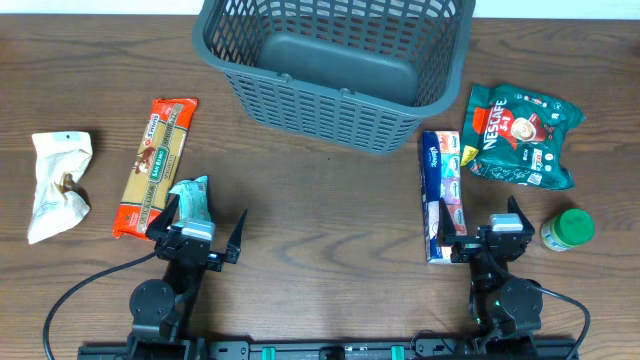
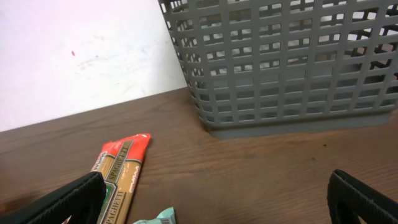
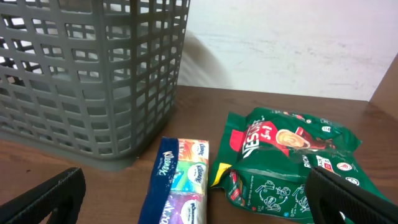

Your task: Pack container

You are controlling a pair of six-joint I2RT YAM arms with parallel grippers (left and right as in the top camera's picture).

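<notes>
If reaching now, mind left tool point(image 2: 214, 183) and right tool point(image 3: 194, 190), both spread, empty. Could catch container point(image 1: 330, 115) slots when dropping spaghetti point(image 1: 155, 165), tipping it.

Grey basket point(image 1: 330, 115) far centre, spaghetti packet point(image 1: 157, 165) left, Nescafé bag point(image 1: 522, 135) right

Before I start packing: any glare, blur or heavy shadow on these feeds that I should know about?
Overhead: even light, soft shadows, basket and spaghetti packet sharp. Left wrist: basket lattice crisp, the fingers dark and soft-edged in the bottom corners. Right wrist: faint shadow on the wall beside the basket, mild sheen on the Nescafe pouch, label readable.
</notes>
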